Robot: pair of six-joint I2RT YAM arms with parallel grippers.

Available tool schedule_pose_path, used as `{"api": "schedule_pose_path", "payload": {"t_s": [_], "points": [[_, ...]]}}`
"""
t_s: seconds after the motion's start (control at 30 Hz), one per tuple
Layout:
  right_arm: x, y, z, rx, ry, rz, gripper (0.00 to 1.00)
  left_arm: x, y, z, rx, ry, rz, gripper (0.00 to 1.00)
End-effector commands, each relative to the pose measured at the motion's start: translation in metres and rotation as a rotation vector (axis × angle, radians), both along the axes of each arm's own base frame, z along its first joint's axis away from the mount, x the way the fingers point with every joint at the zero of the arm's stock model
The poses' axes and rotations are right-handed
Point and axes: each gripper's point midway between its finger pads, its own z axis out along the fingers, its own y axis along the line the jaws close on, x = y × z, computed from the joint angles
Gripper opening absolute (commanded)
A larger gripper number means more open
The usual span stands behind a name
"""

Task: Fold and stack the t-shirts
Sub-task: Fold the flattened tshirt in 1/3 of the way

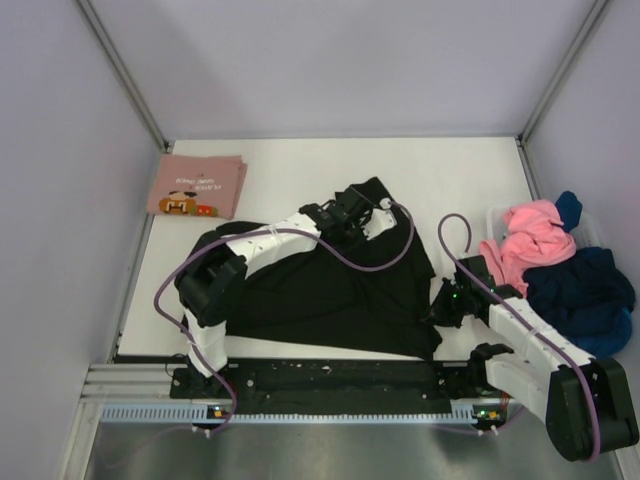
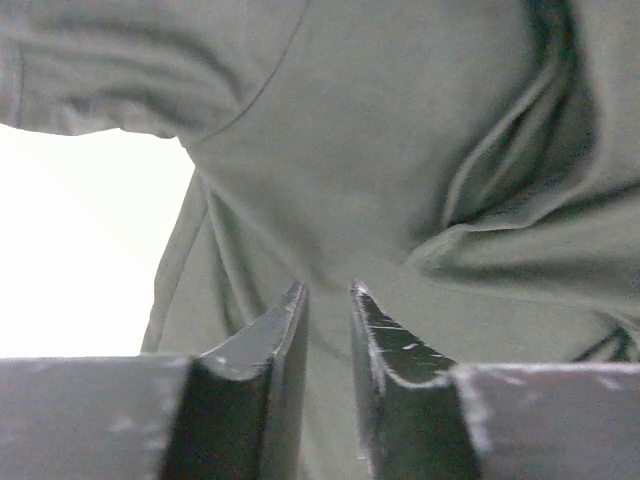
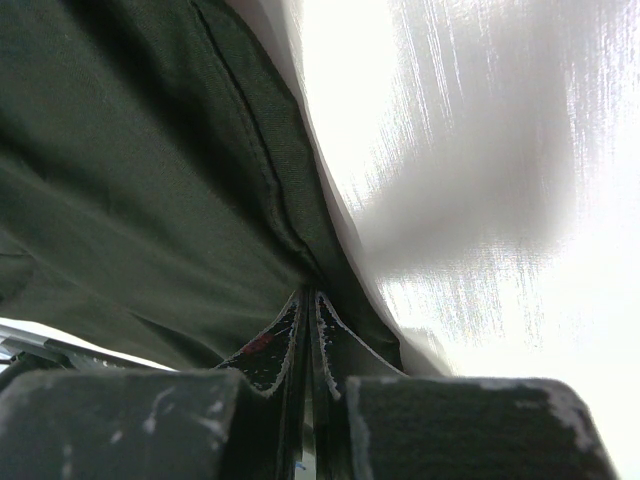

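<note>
A black t-shirt lies spread on the white table, its far end bunched up. My left gripper is at that far end. In the left wrist view its jaws stand a narrow gap apart with the dark cloth between them. My right gripper is at the shirt's right edge, and in the right wrist view it is shut on the hem. A folded pink t-shirt with a cartoon print lies at the back left.
A clear bin at the right edge holds a heap of a pink shirt, a navy shirt and a blue shirt. Grey walls enclose the table on three sides. The arms' base rail runs along the near edge.
</note>
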Motion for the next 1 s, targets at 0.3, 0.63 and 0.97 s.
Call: {"api": "schedule_pose_path", "payload": {"t_s": [0.3,0.63,0.97], "points": [[0.001,-0.008,-0.002,-0.042,0.003,-0.007,0.0,-0.108,-0.095,0.002,-0.114,0.115,-0.651,0.15],[0.001,-0.008,-0.002,-0.044,0.002,-0.007,0.0,-0.026,-0.095,-0.028,0.046,-0.039,-0.442,0.09],[0.0,-0.008,-0.003,-0.044,0.008,-0.008,0.0,0.045,-0.058,-0.02,0.131,-0.215,-0.249,0.1]]}}
